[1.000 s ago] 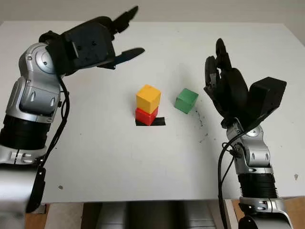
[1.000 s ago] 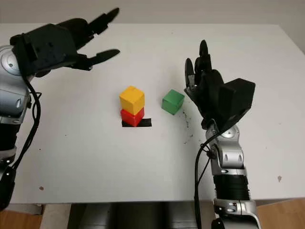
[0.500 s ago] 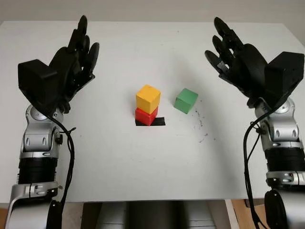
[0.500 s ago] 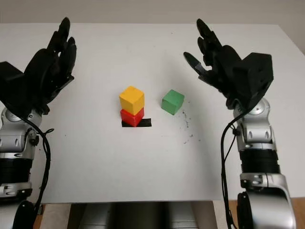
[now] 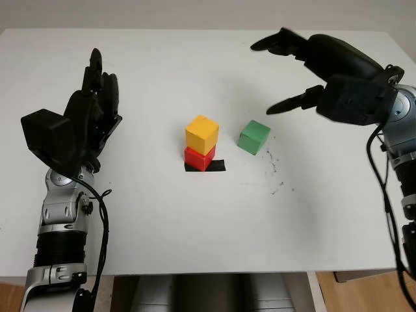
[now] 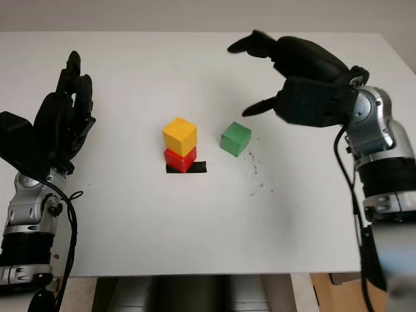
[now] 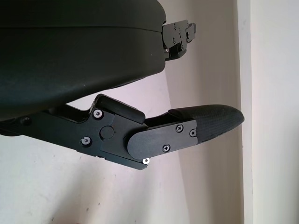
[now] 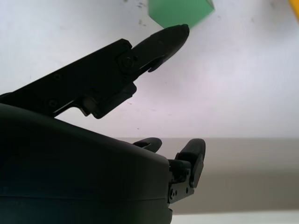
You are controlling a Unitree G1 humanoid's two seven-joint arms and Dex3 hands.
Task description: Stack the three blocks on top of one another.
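Yellow block point(image 5: 202, 134) sat on the red block point(image 5: 198, 158), green block point(image 5: 253, 137) beside them. Right hand point(image 5: 325, 71) hovered open above it; left hand point(image 5: 88, 120) was open, well apart.

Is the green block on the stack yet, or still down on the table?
Still on the table. The green cube block sits alone on the white table, right of the yellow cube block stacked on the red block.

Yellow block point(image 5: 202, 134) atop red block point(image 5: 199, 158), green block point(image 5: 253, 137) beside
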